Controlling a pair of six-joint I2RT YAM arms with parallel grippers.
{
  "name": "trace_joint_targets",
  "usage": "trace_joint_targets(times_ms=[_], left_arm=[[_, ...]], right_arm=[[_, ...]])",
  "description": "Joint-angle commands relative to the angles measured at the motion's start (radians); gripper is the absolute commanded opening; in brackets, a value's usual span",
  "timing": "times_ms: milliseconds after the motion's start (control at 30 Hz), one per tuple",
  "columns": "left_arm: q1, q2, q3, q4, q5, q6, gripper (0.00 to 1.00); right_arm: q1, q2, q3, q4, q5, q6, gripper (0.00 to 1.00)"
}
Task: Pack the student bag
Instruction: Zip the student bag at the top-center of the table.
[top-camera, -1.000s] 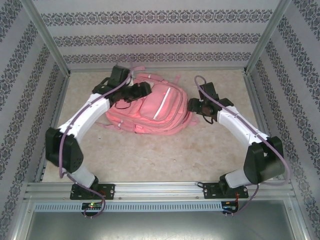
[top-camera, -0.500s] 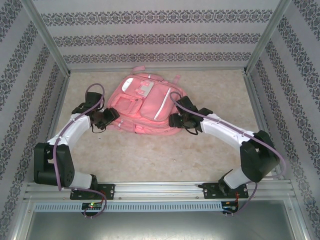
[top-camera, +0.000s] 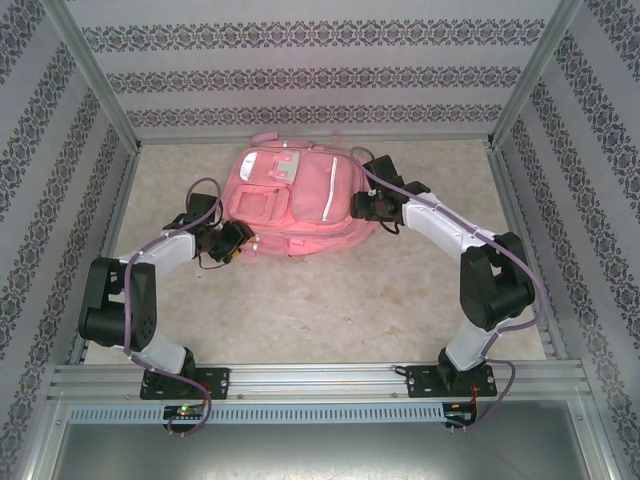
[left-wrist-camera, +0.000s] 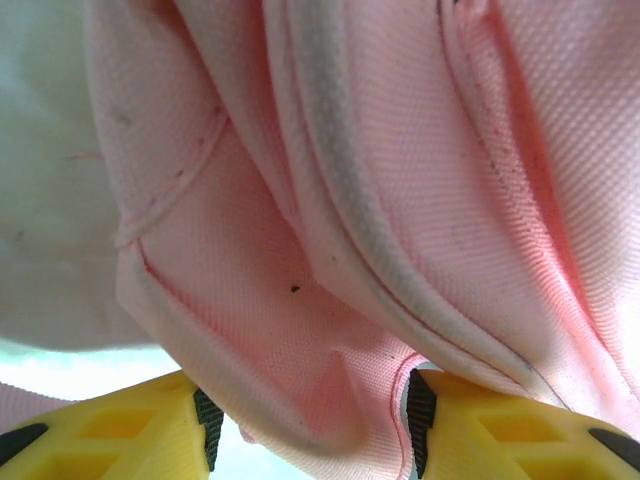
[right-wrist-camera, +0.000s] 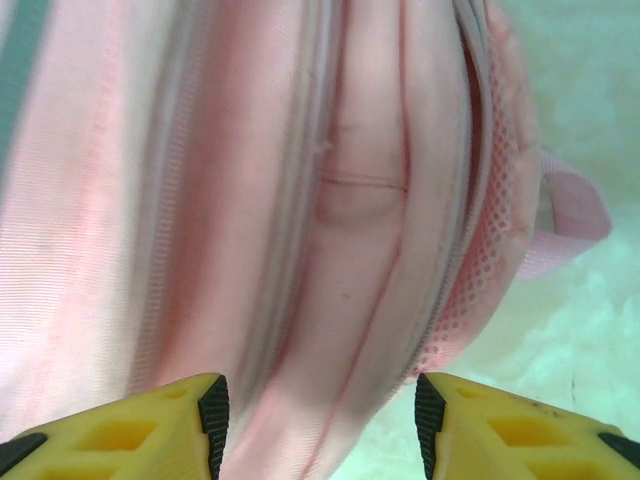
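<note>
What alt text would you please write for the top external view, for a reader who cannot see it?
A pink student bag lies flat, front pockets up, at the far middle of a beige table. Two white-and-black robot arms reach in from the near edge, the left gripper at the bag's near left corner and the right gripper at its right side.

So the student bag is laid flat on the table, front side up, set toward the far edge and roughly centred. It's made of pink fabric, with zip pockets stacked on the front. A pale reflective stripe is run down the right part of the front, and white patches are placed near the far end. Up close, the cloth is seen bunched into soft folds, with greyish piping along a seam. A mesh side panel and a pink strap are seen at one edge.
</note>
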Motion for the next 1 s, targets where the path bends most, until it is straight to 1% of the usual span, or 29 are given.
trace_joint_targets(times_ms=[0,100,133,200,267,333,400,467,533,667,733,767,833,867,900,933,967], left_arm=[[-0.030,0.012,0.001,0.096,0.004,-0.065,0.53],[-0.059,-0.006,0.001,0.084,-0.023,-0.087,0.54],[-0.069,-0.015,-0.001,0.072,-0.038,-0.100,0.55],[-0.099,-0.049,-0.013,0.048,-0.083,-0.132,0.58],[-0.130,-0.093,-0.025,0.012,-0.139,-0.161,0.59],[-0.160,-0.130,-0.039,-0.018,-0.186,-0.199,0.60],[-0.189,-0.162,-0.055,-0.028,-0.212,-0.245,0.60],[-0.221,-0.176,-0.068,-0.002,-0.222,-0.281,0.59],[-0.249,-0.165,-0.074,0.047,-0.217,-0.311,0.59],[-0.282,-0.081,-0.055,0.131,-0.194,-0.343,0.58],[-0.289,-0.048,-0.066,0.194,-0.188,-0.359,0.59],[-0.292,-0.032,-0.068,0.209,-0.197,-0.364,0.59],[-0.294,-0.001,-0.063,0.222,-0.213,-0.359,0.59],[-0.293,0.018,-0.056,0.222,-0.221,-0.356,0.57],[-0.293,0.034,-0.049,0.228,-0.226,-0.350,0.53],[-0.293,0.049,-0.042,0.227,-0.231,-0.343,0.50],[-0.293,0.061,-0.031,0.222,-0.239,-0.336,0.43]], right_arm=[[0.031,-0.068,0.001,0.011,0.008,-0.042,0.55],[0.070,-0.151,-0.091,0.108,-0.006,-0.051,0.56],[0.089,-0.181,-0.127,0.143,0.020,-0.051,0.56],[0.151,-0.252,-0.225,0.258,0.097,-0.092,0.53],[0.198,-0.304,-0.301,0.342,0.129,-0.133,0.51],[0.215,-0.321,-0.315,0.327,0.143,-0.126,0.52],[0.224,-0.324,-0.311,0.292,0.120,-0.100,0.54],[0.243,-0.328,-0.326,0.299,0.126,-0.085,0.54],[0.276,-0.335,-0.351,0.332,0.161,-0.090,0.54],[0.366,-0.345,-0.389,0.416,0.251,-0.145,0.55],[0.405,-0.340,-0.408,0.463,0.278,-0.199,0.56],[0.417,-0.333,-0.409,0.464,0.290,-0.206,0.57],[0.417,-0.317,-0.401,0.449,0.273,-0.192,0.59],[0.418,-0.308,-0.401,0.446,0.262,-0.182,0.58],[0.420,-0.301,-0.402,0.444,0.258,-0.172,0.56],[0.425,-0.297,-0.400,0.436,0.261,-0.159,0.50],[0.428,-0.292,-0.398,0.427,0.270,-0.135,0.45]])
